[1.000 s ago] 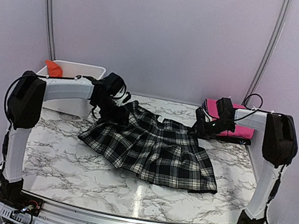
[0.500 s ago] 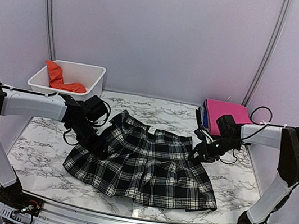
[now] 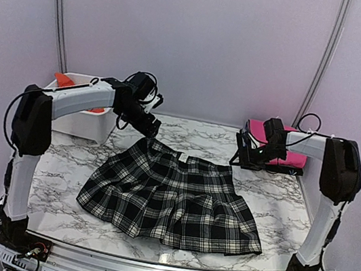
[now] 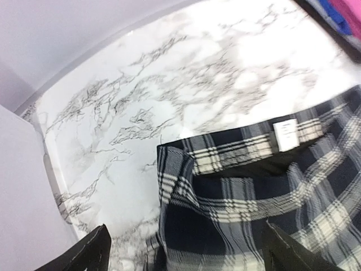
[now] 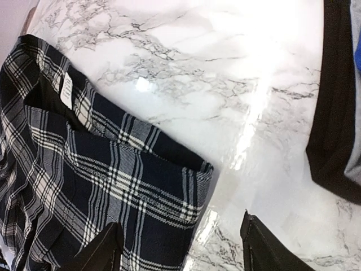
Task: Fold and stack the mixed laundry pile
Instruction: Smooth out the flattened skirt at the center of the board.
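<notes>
The black-and-white plaid garment (image 3: 174,196) lies spread flat on the marble table, waistband to the far side, with a white label (image 4: 286,134) on it. My left gripper (image 3: 151,125) hangs open just above the garment's far left corner (image 4: 169,155) and holds nothing. My right gripper (image 3: 240,160) is open over the far right corner (image 5: 197,175), also empty. In the wrist views the left gripper (image 4: 189,251) and the right gripper (image 5: 183,245) show wide gaps with cloth below them. The orange t-shirt (image 3: 62,80) lies in the bin, partly hidden by my left arm.
A white plastic bin (image 3: 79,123) stands at the back left. A folded pink garment (image 3: 290,158) tops a stack at the back right, whose dark edge (image 5: 333,113) sits close to my right gripper. Curved rails and walls close off the back.
Both grippers drew the plaid garment toward the near edge and laid it flat, then let go, opened and moved back over its far corners.
</notes>
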`<state>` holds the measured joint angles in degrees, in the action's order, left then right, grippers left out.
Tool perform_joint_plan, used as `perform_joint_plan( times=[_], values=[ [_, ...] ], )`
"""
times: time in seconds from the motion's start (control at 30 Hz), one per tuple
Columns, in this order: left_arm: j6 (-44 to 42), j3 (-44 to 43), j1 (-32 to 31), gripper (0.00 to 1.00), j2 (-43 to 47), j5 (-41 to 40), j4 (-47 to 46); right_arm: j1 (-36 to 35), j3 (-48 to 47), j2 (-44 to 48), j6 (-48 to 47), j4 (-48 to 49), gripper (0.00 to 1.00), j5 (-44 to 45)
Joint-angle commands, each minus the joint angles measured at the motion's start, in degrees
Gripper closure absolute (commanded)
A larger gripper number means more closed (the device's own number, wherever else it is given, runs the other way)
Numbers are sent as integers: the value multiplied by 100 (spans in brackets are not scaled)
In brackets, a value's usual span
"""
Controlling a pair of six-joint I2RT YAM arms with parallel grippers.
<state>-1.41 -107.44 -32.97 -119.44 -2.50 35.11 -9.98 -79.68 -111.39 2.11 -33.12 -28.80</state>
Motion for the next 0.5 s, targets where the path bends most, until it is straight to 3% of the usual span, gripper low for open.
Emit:
perform_joint_plan(
  times=[0.0,0.17,0.33,0.4,0.47],
  values=[
    [-596,-552,-43,4,-628,-521,697,-47,-541,-441,118,-134,33,146],
    [-824,-714,-47,6,-970,-880,717,-148,-775,-892,57,-316,33,190],
    [-1006,-1008,-176,17,-1418,-1004,713,-204,-886,-1198,72,-371,34,340],
    [-1055,-1165,-224,22,-1605,-1041,712,-215,-919,-1303,57,-385,39,312],
    [-1029,-1312,-230,33,-1727,-1114,703,-217,-943,-1368,22,-384,53,267]
  ],
)
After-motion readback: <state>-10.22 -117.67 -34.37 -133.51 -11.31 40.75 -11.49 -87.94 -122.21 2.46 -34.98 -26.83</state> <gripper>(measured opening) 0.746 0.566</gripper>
